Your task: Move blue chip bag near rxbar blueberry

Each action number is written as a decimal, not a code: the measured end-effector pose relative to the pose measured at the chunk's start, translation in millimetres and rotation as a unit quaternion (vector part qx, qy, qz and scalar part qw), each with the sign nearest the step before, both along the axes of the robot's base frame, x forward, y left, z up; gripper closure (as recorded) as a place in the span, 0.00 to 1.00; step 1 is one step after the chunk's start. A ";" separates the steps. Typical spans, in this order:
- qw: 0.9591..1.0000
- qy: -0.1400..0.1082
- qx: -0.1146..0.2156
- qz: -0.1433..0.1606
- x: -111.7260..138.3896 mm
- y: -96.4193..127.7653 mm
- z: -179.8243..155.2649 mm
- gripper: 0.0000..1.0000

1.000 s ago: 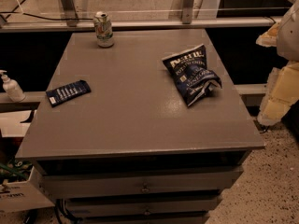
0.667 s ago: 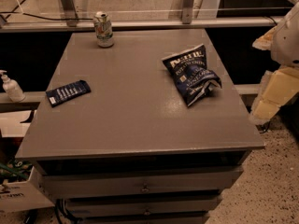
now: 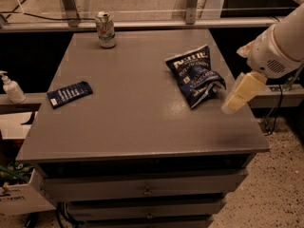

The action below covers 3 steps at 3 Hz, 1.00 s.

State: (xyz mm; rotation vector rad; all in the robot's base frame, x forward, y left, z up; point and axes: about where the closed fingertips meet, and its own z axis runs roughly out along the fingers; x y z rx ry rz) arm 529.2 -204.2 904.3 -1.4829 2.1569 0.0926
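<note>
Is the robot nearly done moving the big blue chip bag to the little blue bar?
Nothing looks done: the large puffy navy foil chip bag lies on the right side of the grey table, far from the small flat dark blue bar wrapper at the left edge. In hand: the cream gripper hovers right of the bag, not holding it. Left: grab the bag, carry it across, set it beside the bar.
</note>
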 end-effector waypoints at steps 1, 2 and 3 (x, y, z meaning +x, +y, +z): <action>0.999 -0.004 0.035 -0.005 33.6 11.8 -22.6 0.00; 0.998 -0.009 0.063 -0.001 57.5 28.4 -37.6 0.00; 0.997 -0.011 0.077 0.009 68.9 44.6 -50.0 0.18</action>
